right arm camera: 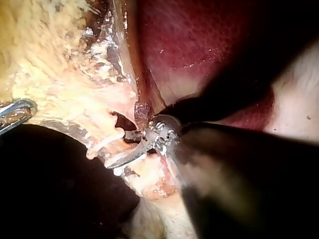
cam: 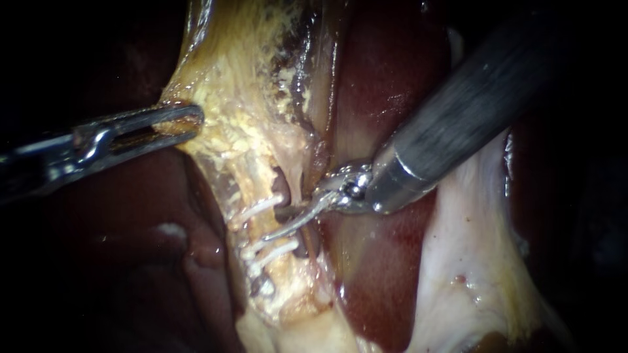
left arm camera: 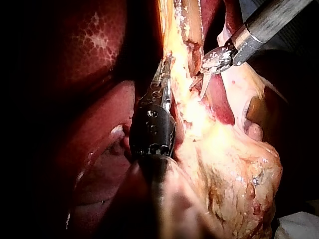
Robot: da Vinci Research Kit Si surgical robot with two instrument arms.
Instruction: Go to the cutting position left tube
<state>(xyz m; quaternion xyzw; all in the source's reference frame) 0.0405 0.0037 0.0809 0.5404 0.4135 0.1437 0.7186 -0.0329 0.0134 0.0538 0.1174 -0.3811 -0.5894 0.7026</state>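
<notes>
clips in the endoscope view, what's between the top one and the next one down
The curved tip of the right instrument lies between the upper clip and the next clip, in the endoscope view.

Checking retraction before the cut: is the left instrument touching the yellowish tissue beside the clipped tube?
Touching. The endoscope view shows the left instrument clamped on the edge of the yellowish tissue, which tents toward it.

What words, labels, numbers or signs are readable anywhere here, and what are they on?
None: no readable word, label, number or sign shows on the left instrument, the right instrument, the clips or the tissue.
</notes>
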